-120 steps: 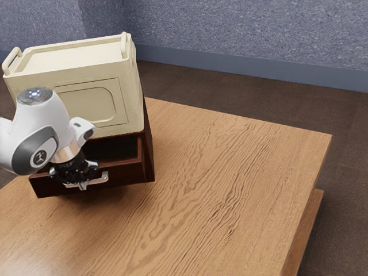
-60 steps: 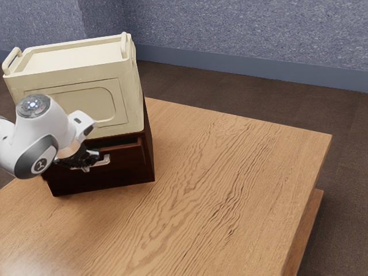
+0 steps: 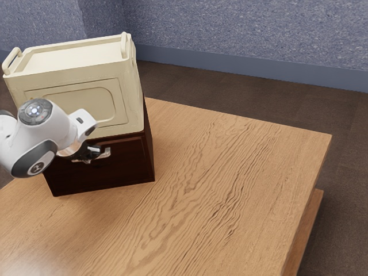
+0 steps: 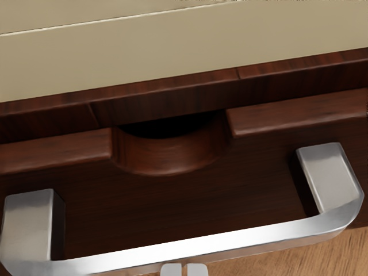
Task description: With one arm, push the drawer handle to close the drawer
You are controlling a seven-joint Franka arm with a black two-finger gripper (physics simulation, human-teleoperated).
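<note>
My gripper [image 3: 95, 153] has its two fingers together, with nothing gripped between them, right at the metal handle [image 4: 195, 244] on the cabinet's front. Behind the handle, the drawer [image 3: 123, 164] sits in the cabinet [image 3: 149, 155], its face about flush. A cream box [image 3: 133, 100] rests on top of the cabinet; the wooden table [image 3: 230, 172] lies beneath it.

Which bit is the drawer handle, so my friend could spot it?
Find the big cream box sitting on the dark brown cabinet. Just below it, on the brown front, is the drawer handle, a chunky bar with bent ends. It's shiny silver, unlike the cream handles up on the box.
</note>
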